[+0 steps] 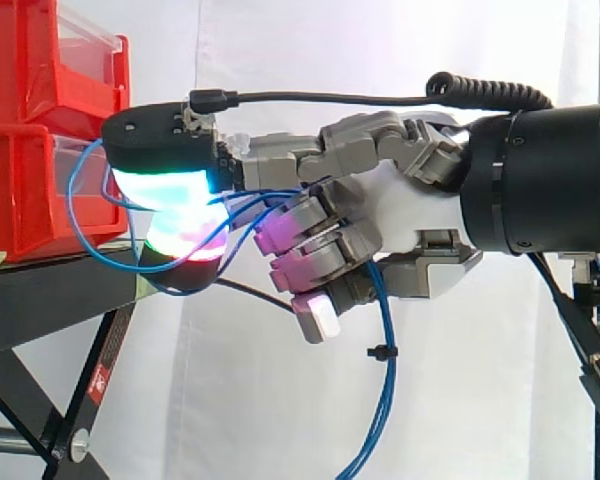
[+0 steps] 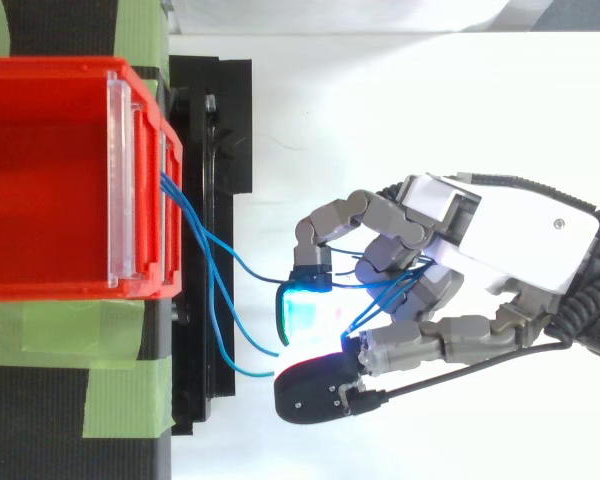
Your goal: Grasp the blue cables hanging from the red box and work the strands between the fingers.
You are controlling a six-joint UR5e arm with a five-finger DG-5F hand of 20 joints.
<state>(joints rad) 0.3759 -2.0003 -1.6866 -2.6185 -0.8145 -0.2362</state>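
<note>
You have bright, even light throughout: the white curtain point(image 1: 280, 70) reads nearly blown out, as does the pale ground in the top view. On the robot hand point(image 1: 400, 210), the fingertips point(image 1: 165, 190) glow cyan and magenta, flaring to white glare, and the blue cables point(image 1: 384, 330) look pale where they pass that glow. Shadows are soft, and the red bins point(image 2: 40, 180) are evenly lit.

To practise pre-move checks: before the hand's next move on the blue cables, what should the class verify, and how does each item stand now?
1. Grasp: ok. The hand is shut on the cables, with strands passing between curled fingers.
2. Anchor: ok. In the top view the cables come out of the bin at its front.
3. Slack: ok. The strands sag in loops between bin and hand, not taut.
4. Clearance: ok. The top view shows a gap between the hand and the stand.
5. Every strand caught: cannot tell. The fingers hide part of the bundle.
</note>
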